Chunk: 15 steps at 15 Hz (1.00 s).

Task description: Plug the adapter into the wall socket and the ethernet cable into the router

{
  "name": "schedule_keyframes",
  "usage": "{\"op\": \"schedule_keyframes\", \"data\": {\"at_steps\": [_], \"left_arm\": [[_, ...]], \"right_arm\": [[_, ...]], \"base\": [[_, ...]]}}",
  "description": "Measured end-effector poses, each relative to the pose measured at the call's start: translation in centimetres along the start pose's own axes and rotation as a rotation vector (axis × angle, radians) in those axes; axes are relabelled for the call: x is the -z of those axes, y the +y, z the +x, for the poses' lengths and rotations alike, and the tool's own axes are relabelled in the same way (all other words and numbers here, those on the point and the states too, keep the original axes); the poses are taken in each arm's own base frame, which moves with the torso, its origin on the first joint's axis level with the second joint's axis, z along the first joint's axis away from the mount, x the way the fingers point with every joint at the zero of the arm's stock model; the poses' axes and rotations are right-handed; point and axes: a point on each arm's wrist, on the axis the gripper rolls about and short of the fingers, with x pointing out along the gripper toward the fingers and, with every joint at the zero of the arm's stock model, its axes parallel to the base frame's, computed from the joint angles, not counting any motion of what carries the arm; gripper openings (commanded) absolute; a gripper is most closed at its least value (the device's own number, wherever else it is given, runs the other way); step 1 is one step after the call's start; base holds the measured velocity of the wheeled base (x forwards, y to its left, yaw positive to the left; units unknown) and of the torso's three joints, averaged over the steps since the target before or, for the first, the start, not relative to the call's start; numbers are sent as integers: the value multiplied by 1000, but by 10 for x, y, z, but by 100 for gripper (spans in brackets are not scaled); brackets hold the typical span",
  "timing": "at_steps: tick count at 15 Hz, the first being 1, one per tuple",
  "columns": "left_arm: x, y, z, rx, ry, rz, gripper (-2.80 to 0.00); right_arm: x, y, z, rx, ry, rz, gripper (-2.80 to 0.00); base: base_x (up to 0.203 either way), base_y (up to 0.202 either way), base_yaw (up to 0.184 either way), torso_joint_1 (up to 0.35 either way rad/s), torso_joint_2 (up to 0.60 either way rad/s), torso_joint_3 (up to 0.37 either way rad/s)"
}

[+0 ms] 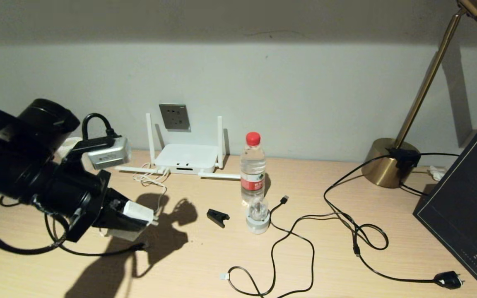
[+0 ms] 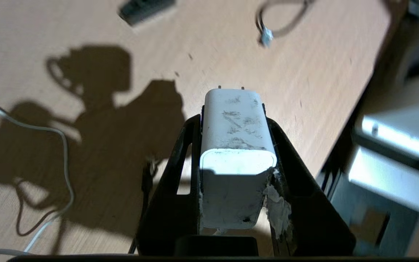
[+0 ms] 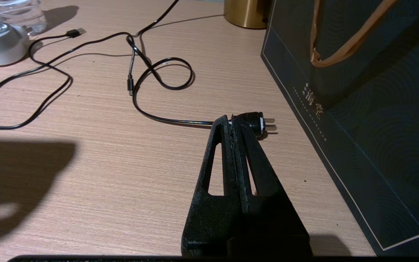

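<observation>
My left gripper [image 1: 141, 216] is shut on the white adapter [image 1: 138, 211], held above the table's left front with its prongs pointing right. In the left wrist view the adapter [image 2: 235, 145] sits clamped between both black fingers [image 2: 286, 145]. Its thin white cord [image 1: 155, 182] trails toward the router [image 1: 186, 159], which stands against the wall below the grey wall socket [image 1: 174, 117]. The ethernet cable's clear plug [image 1: 223, 276] lies at the table's left front. My right gripper [image 3: 230, 122] is shut on nothing, low over the table by a black mains plug [image 3: 256, 123]; the head view does not show it.
A water bottle [image 1: 253, 167] and a small domed grey gadget [image 1: 257, 215] stand right of the router. A black clip [image 1: 218, 217] lies nearby. A USB-tipped cable [image 1: 285, 199], a mains-plug cord [image 1: 449, 280], a brass lamp base [image 1: 387, 161] and a dark bag [image 1: 466, 207] fill the right side.
</observation>
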Motion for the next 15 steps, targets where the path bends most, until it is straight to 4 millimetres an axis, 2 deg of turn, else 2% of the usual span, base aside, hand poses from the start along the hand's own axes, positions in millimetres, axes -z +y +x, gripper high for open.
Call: {"op": "schedule_keyframes", "data": {"at_steps": [2,6,11,15], "left_arm": [[8,13,5,-75,-101,-35,-280],[26,50,31,-314,-288,-69,-280],[26,108,60,-703,-543,-161,-280],[18,154,76,-891,-751,-133,-280]], "right_arm": [[0,0,0,0,0,0,-280],[0,0,0,0,0,0,-280],[0,0,0,0,0,0,-280],[0,0,0,0,0,0,-280]], "base": [[0,0,0,0,0,0],[0,0,0,0,0,0],[0,0,0,0,0,0],[0,0,0,0,0,0]]}}
